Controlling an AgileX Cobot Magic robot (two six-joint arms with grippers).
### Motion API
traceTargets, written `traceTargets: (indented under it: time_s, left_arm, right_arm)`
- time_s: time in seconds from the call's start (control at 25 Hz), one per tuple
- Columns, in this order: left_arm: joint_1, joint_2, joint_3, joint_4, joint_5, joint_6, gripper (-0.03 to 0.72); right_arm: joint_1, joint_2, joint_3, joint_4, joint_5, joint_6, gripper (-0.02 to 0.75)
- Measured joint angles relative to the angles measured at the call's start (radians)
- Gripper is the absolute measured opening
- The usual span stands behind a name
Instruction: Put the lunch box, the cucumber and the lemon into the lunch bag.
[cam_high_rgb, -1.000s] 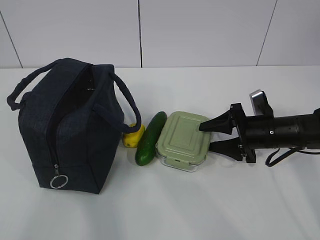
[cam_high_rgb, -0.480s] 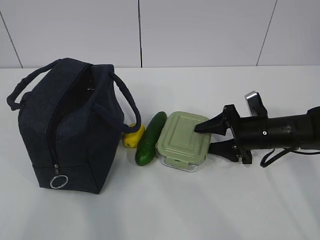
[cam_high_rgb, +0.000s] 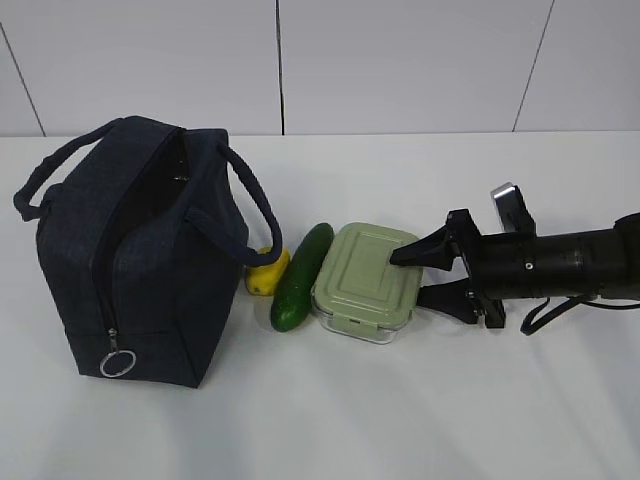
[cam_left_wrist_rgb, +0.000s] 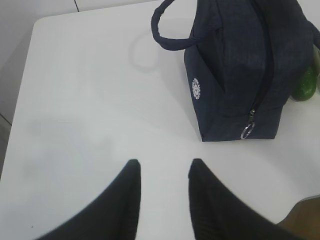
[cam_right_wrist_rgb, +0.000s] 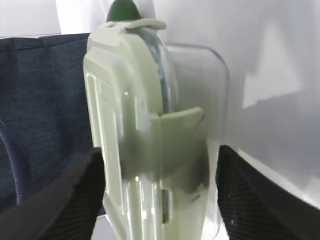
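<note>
The lunch box (cam_high_rgb: 365, 280) with its sage-green lid sits on the white table, right of the cucumber (cam_high_rgb: 300, 275) and the lemon (cam_high_rgb: 266, 270). The navy lunch bag (cam_high_rgb: 140, 260) stands upright at the left, its top zipper open. My right gripper (cam_high_rgb: 412, 275) is open and straddles the box's right edge, one finger over the lid and one beside the clear base. In the right wrist view the lunch box (cam_right_wrist_rgb: 145, 130) fills the gap between the jaws of my right gripper (cam_right_wrist_rgb: 159, 152). My left gripper (cam_left_wrist_rgb: 162, 167) is open and empty over bare table, short of the bag (cam_left_wrist_rgb: 240, 65).
The bag's two loop handles (cam_high_rgb: 255, 215) hang outward, one over the lemon. A metal ring pull (cam_high_rgb: 117, 362) hangs at the bag's front corner. A white wall (cam_high_rgb: 400, 60) runs behind the table. A table edge (cam_left_wrist_rgb: 22, 85) shows at the left of the left wrist view.
My right gripper has barely moved at the lunch box's right edge, its upper finger still over the lid. The box, cucumber, lemon and bag have not moved.
</note>
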Motion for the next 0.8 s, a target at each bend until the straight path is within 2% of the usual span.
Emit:
traceTargets:
  time_s: [0.16, 0.4, 0.8]
  left_arm:
    - [0.0, 0.0, 0.0, 0.002, 0.0, 0.0, 0.236]
    - [0.0, 0.0, 0.0, 0.002, 0.0, 0.0, 0.236]
    - [0.0, 0.0, 0.0, 0.002, 0.005, 0.0, 0.236]
  right_arm:
    - [0.002, 0.0, 0.0, -0.008, -0.005, 0.0, 0.524]
    - [0.049, 0.0, 0.0, -0.015, -0.048, -0.012, 0.524]
    - [0.054, 0.0, 0.0, 0.005, -0.056, -0.031, 0.518]
